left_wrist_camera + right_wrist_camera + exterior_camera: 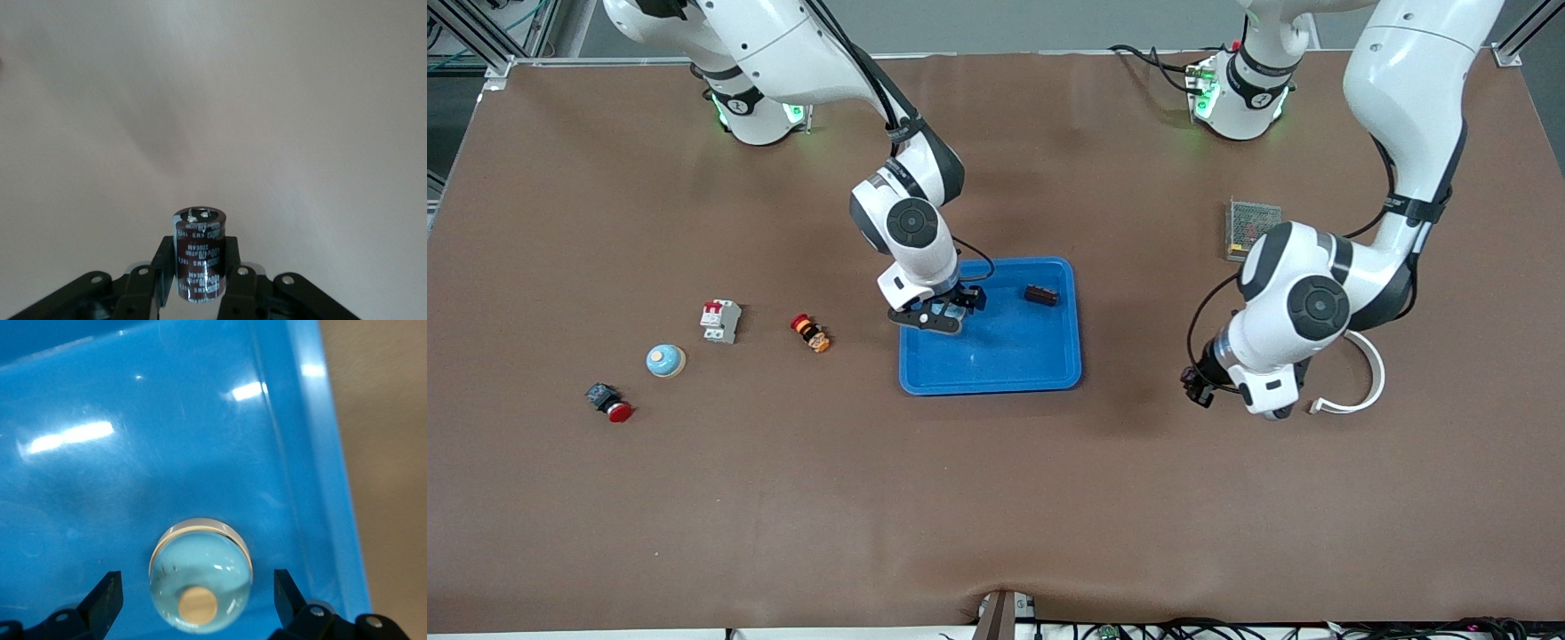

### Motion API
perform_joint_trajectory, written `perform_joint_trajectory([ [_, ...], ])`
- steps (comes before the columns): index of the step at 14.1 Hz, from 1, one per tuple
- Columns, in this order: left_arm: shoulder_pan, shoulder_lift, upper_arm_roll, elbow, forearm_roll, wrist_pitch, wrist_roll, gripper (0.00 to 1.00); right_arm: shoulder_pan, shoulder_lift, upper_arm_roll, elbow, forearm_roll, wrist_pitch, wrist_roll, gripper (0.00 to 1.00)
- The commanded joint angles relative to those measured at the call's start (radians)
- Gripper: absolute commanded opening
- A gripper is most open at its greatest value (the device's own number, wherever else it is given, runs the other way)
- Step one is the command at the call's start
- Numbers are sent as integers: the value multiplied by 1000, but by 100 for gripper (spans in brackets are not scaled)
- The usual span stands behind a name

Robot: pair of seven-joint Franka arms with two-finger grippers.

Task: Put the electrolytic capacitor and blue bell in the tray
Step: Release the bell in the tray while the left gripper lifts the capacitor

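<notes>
From the front we see the right gripper [941,313] low over the blue tray [1005,356], at the tray's end toward the right arm. A small dark block [1040,294] lies in the tray. The left gripper [1197,384] hangs over bare table near a white curved strip [1360,378], with a mesh box [1252,228] farther from the camera. A second pale-blue bell [665,360] sits near a white breaker [719,320], an orange-red button [810,332] and a red-capped switch [609,404].

The left wrist view shows the left gripper's fingers [233,270] clamped on the capacitor [199,255] — a dark brown can (upright, printed lettering) above plain table.

The right wrist view shows the blue bell [200,575] resting on the tray floor [133,473] near its rim — the fingers [103,597] spread apart, clear of the bell.
</notes>
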Motion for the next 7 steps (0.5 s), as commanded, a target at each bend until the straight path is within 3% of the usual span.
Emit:
perform_joint_trajectory([
  [1, -72, -2, 0, 61, -18, -24, -91, 0, -38, -96, -8, 13, 0, -153, -68, 100],
  [7, -211, 53, 1, 162, -29, -24, -245, 0, -194, -219, -8, 36, -2, -359, -374, 100],
])
